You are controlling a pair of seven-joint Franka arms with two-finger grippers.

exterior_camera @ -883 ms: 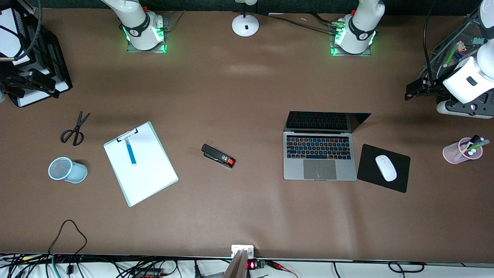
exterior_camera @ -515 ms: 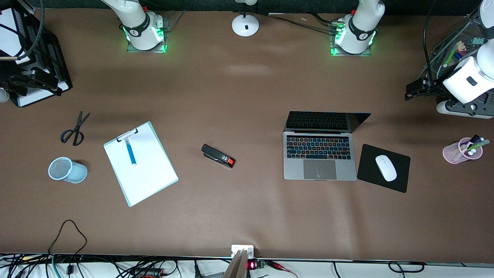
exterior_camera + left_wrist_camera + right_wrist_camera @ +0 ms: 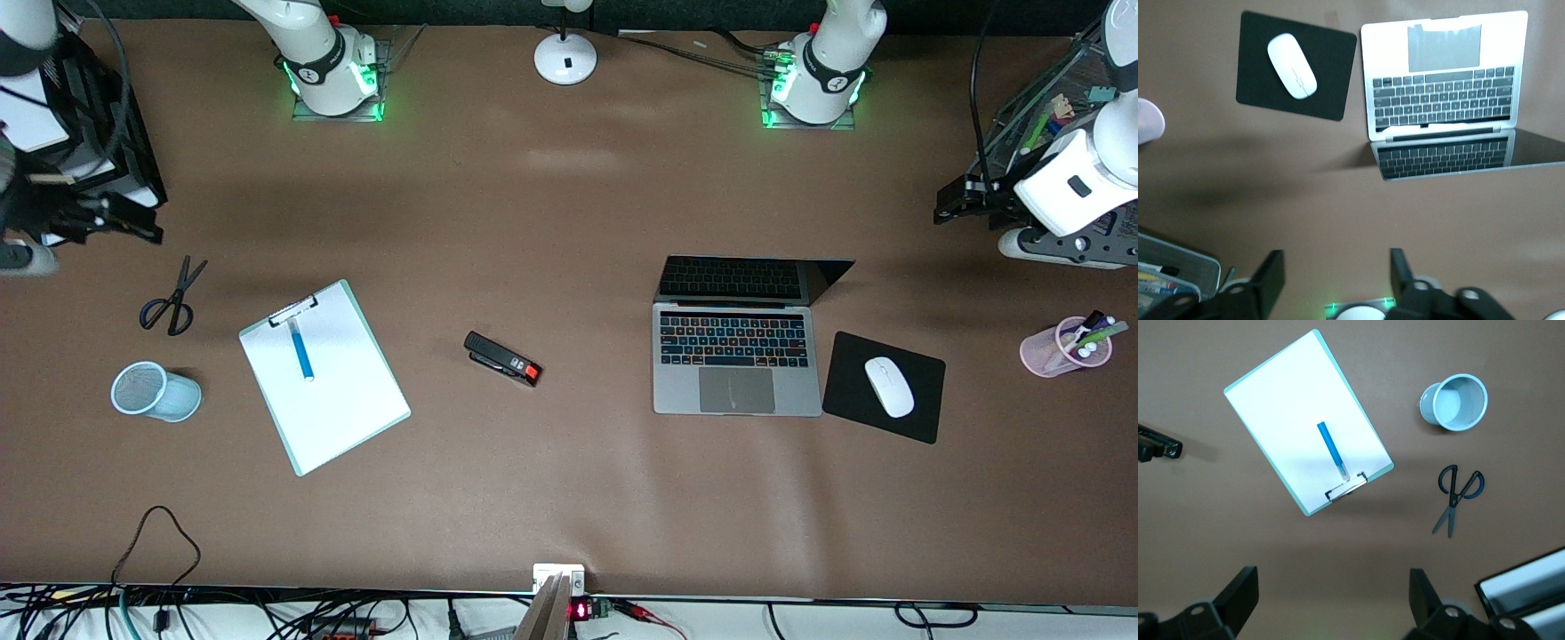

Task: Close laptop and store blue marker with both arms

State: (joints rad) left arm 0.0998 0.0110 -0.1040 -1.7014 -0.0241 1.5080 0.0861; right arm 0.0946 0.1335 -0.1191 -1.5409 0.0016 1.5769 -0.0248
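The laptop [image 3: 736, 356] stands open on the table toward the left arm's end, its keys lit and its screen tilted back; it also shows in the left wrist view [image 3: 1445, 73]. The blue marker [image 3: 302, 351] lies on a white clipboard [image 3: 324, 378] toward the right arm's end, and shows in the right wrist view [image 3: 1333, 450]. My left gripper [image 3: 947, 204] is open and empty, in the air at the left arm's end of the table [image 3: 1336, 270]. My right gripper [image 3: 142, 220] is open and empty, in the air over the table's right-arm end [image 3: 1331, 587].
A black mouse pad [image 3: 885, 387] with a white mouse [image 3: 889, 386] lies beside the laptop. A pink cup of pens [image 3: 1062, 347], a stapler [image 3: 502, 358], scissors [image 3: 171, 298], a pale-blue mesh cup [image 3: 156, 391], a black tray [image 3: 107, 133] and a wire organiser [image 3: 1036, 116] are around.
My right gripper has moved out from the black tray toward the scissors. My left arm has shifted only slightly. The laptop and marker have not moved.
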